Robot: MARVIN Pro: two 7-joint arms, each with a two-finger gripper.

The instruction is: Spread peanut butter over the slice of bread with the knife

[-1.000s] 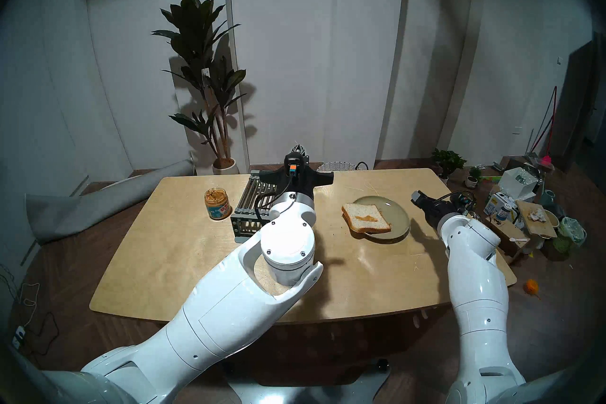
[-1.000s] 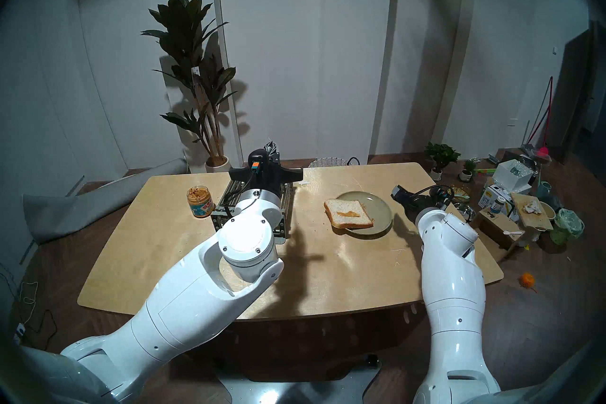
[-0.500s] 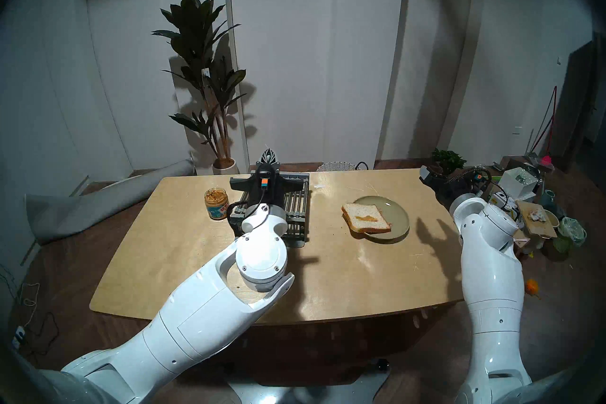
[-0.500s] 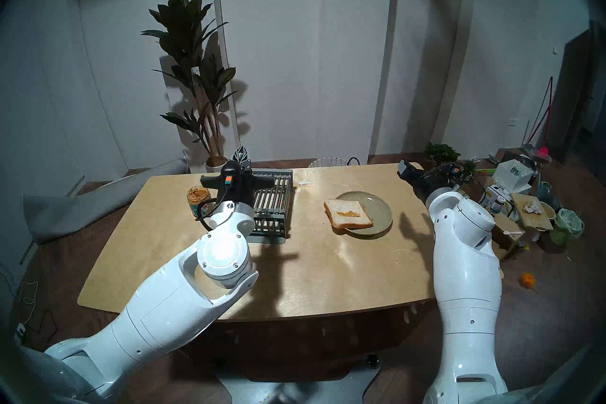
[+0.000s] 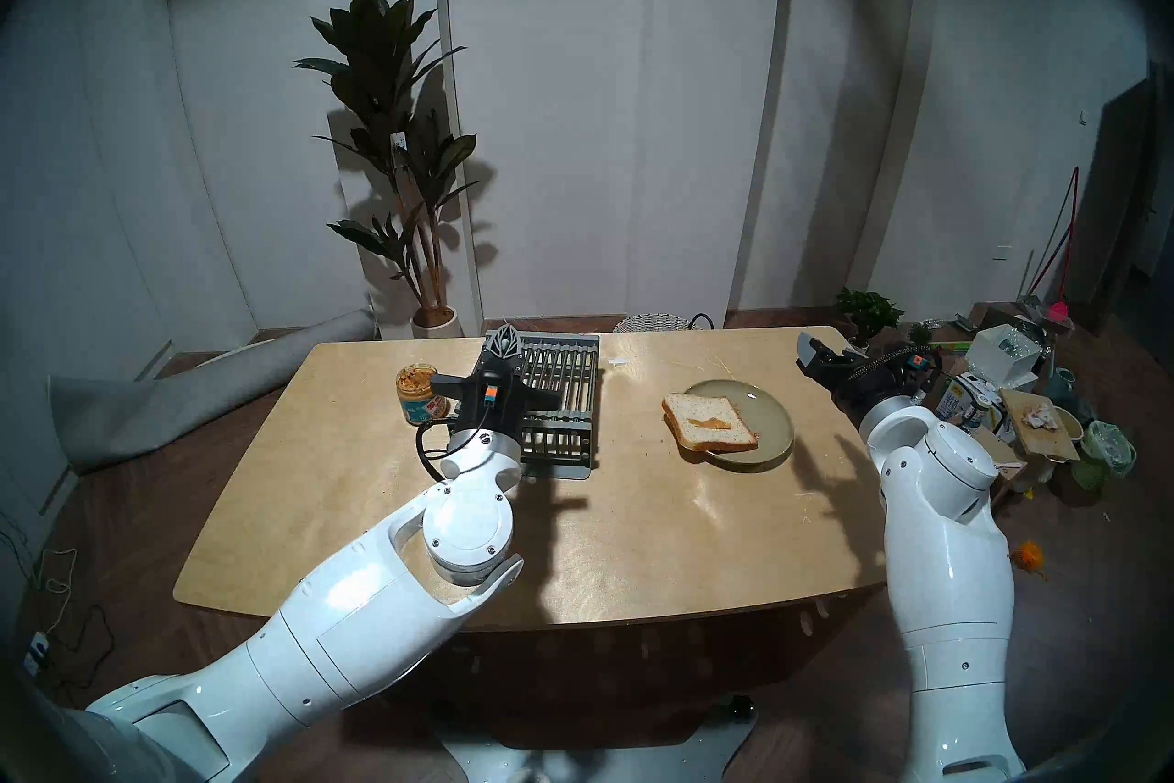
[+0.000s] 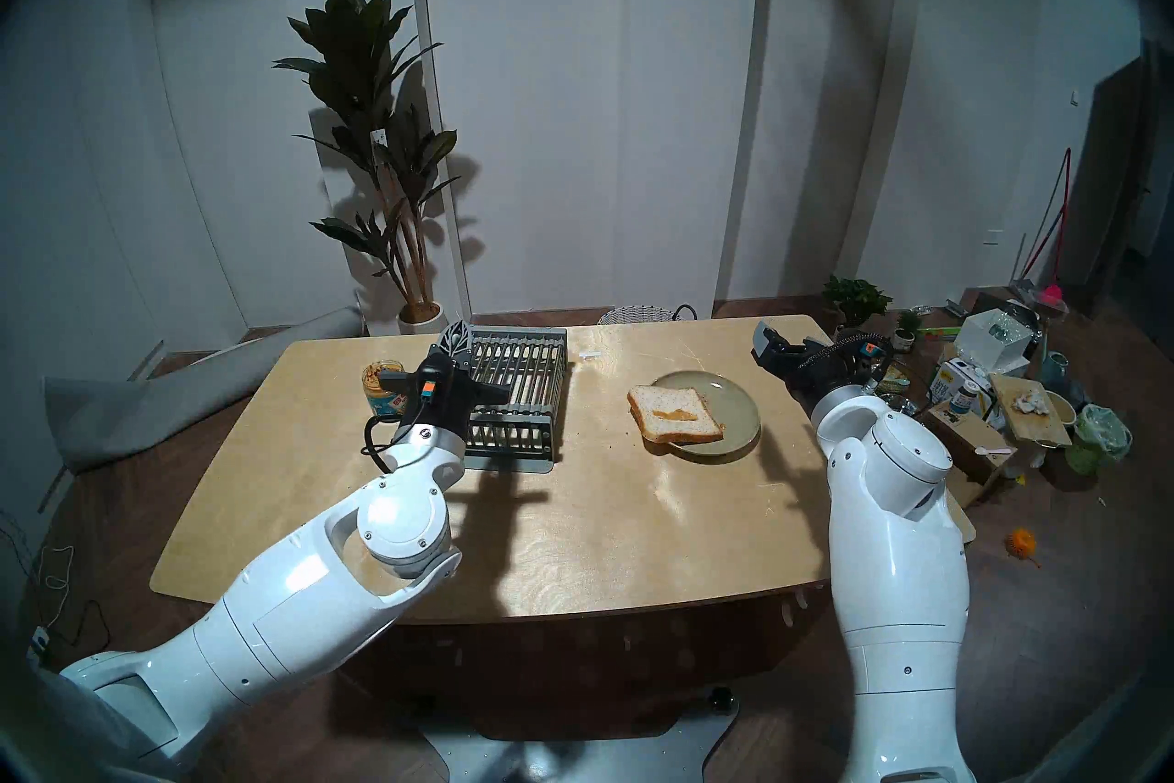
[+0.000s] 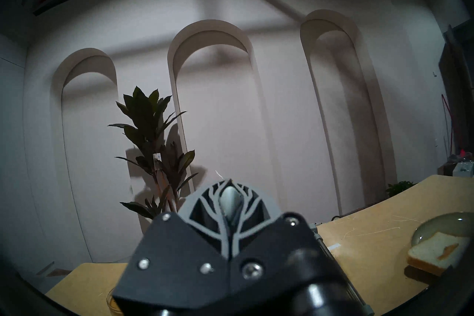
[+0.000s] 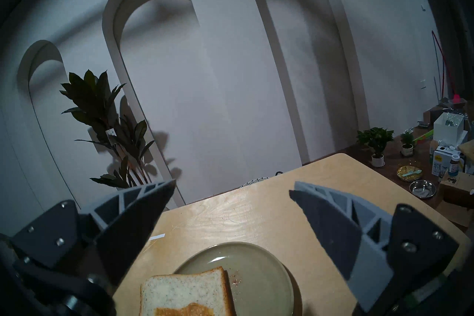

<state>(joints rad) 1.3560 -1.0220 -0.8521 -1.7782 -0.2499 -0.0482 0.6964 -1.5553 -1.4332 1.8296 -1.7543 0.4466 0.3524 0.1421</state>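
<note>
The slice of bread lies on the left half of a pale green plate, with a tan smear of peanut butter on top. It also shows in the right wrist view. The open peanut butter jar stands left of the grey rack. My left gripper is shut over the rack's far left corner, beside the jar. In the left wrist view a pale grey knife handle sits between its fingers; the blade is hidden. My right gripper is open and empty, raised right of the plate.
The plate sits right of centre on the wooden table. A small white scrap lies near the far edge. A wicker basket and a potted plant stand behind. Boxes and bowls clutter the floor at right.
My left arm has drawn back and swung left, carrying the shut gripper from the rack's right side to its far left corner by the jar. My right gripper has risen away from the plate.
</note>
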